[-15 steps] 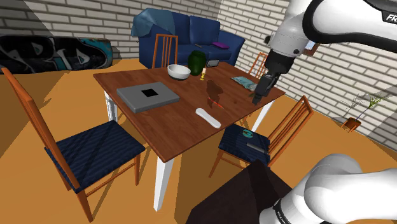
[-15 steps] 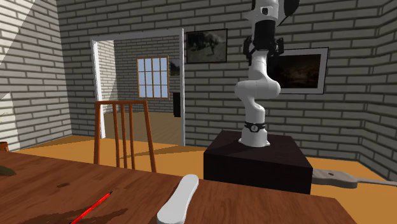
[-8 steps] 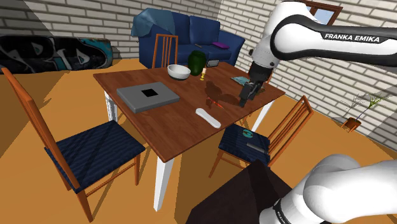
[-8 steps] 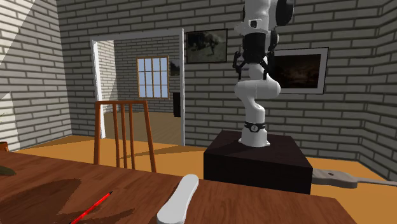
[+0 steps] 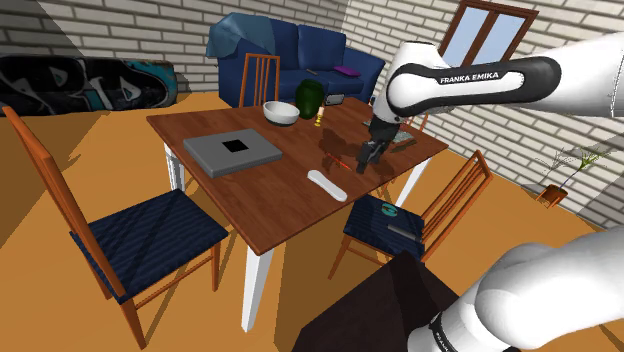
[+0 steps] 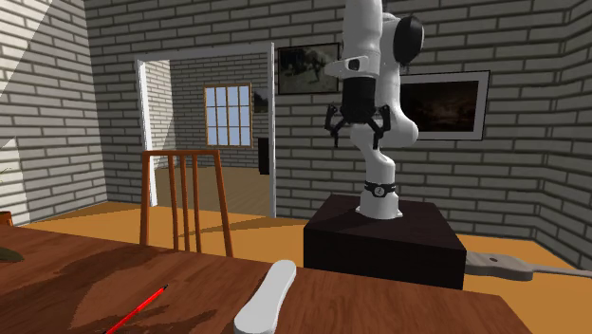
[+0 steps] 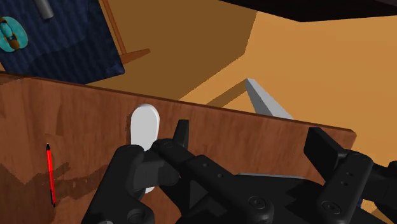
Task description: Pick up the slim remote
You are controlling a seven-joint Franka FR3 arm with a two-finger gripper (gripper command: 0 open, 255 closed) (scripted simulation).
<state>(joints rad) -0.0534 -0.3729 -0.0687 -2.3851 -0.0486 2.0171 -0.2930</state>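
The slim remote (image 5: 327, 185) is a plain white, rounded bar lying flat on the brown wooden table (image 5: 260, 185), near the table's edge facing the stand. It also lies at the table edge in the second exterior view (image 6: 268, 296). My black gripper (image 5: 363, 160) hangs open above the table, a little beyond the remote toward the shoulder view's upper right, holding nothing. From across the table the gripper (image 6: 358, 133) shows its fingers spread apart, high above the remote. In the wrist view the remote (image 7: 144, 125) lies beside one finger (image 7: 181, 137), outside the gap of the gripper (image 7: 253, 145).
A red pencil (image 5: 341, 163) lies just past the remote, to one side of the gripper. A grey flat box (image 5: 232, 151), a white bowl (image 5: 281, 113) and a green vase (image 5: 308, 95) stand farther along the table. Wooden chairs with blue cushions (image 5: 385, 220) flank the table.
The arm has swung down and to the shoulder view's left, bringing the gripper closer to the remote. The fingers stayed open.
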